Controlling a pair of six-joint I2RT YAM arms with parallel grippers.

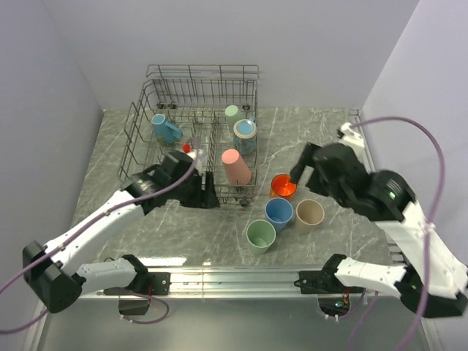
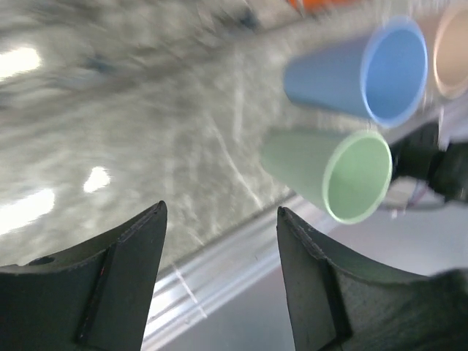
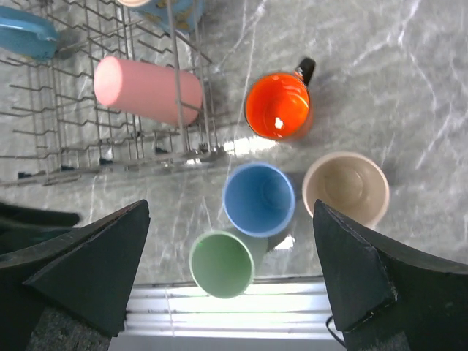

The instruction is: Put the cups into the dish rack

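The grey wire dish rack stands at the back left and holds a blue mug, a pale green cup, a blue-and-beige mug and a pink cup on its side. In front of it on the table stand an orange mug, a blue cup, a beige cup and a green cup. My right gripper hovers open and empty above these cups. My left gripper is open and empty at the rack's front edge, facing the green cup.
Grey walls close in the marble table on the left, back and right. A metal rail runs along the near edge by the arm bases. Purple cables loop from both arms. The rack's front wires lie just left of the standing cups.
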